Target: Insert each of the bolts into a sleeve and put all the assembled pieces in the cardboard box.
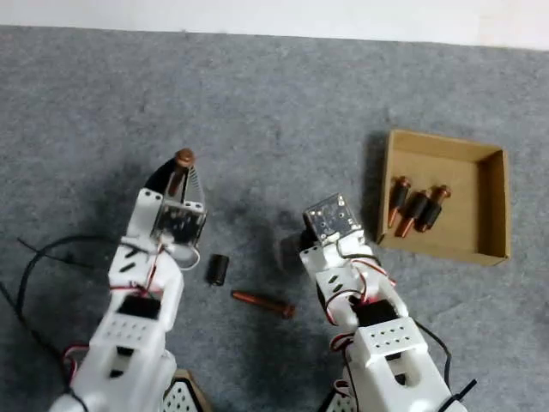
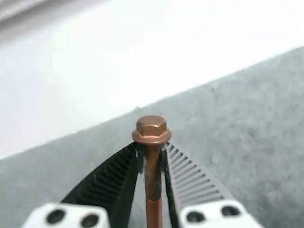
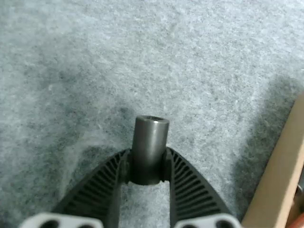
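left arm [image 1: 141,283] up close at the near left, and its jaws are clamped tight on a copper bolt [image 2: 151,142]. shank pinched between the ribbed black fingers [image 2: 190,180], hex head poking out just past the tips, aimed at the far side of the grey desk [image 1: 283,94].

over to the right arm [image 1: 377,335], near right. its jaws are closed on a dark sleeve [image 3: 149,147], gripped low on its body, open bore end standing clear of the tips, grey felt beneath it.

between the two arms, on the desk: a loose sleeve [image 1: 218,269] lying just beside the left arm, and nearer than that a loose bolt [image 1: 262,302] lying flat, head toward the right. near each other, those two, but not touching.

far right sits the box [image 1: 495,202], open top, with the right arm's wrist just to its left. inside, three assembled pieces [image 1: 417,209], bolts already sitting in dark sleeves, copper showing at both ends, lying side by side in the left part of the box, all a little tilted.
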You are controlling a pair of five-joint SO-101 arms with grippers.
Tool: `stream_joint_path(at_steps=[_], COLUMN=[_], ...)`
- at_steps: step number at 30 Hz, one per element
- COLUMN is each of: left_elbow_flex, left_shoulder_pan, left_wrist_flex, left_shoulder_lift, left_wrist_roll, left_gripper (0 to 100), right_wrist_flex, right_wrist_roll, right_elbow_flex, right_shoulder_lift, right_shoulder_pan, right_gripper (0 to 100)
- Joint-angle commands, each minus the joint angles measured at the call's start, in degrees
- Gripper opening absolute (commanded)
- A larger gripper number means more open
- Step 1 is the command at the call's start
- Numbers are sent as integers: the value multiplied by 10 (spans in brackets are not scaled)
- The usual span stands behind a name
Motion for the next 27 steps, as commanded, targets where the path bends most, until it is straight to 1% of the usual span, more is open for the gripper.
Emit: stream_joint_path(at_steps=[1,4,5,9,11,14,16,17,19,21,24,25,27], left_elbow_flex=[22,42,42,39,39,36,36,36,36,36,34,34,34], left_shoulder_pan=[-10,-48,-57,-53,-17,82,139,158,164,137,97,93,90], left_wrist_flex=[-21,-12,8,164,227,329,366,375,382,382,381,380,372], left_shoulder_lift=[-102,-202,-234,-349,-402,-461,-460,-456,-450,-449,-449,-449,-449], left_wrist_roll=[6,6,6,6,6,6,6,6,6,6,9,24,88], left_gripper=[6,6,6,9,10,10,11,11,7,7,7,7,7], right_wrist_flex=[-15,-15,-15,-15,-15,-15,-15,-15,-15,-29,-100,-127,-175], right_wrist_roll=[6,6,6,6,5,6,6,6,6,4,4,5,6], right_elbow_flex=[-5,-5,-5,-5,-5,-5,-5,-5,-5,-6,15,27,50], right_shoulder_lift=[-13,-14,-14,-14,-14,-14,-14,-14,-15,-15,-15,-15,-15], right_shoulder_pan=[3,3,3,3,0,-23,-44,-52,-58,-59,-78,-87,-106], right_gripper=[5,5,5,5,5,5,5,5,5,5,5,5,5])
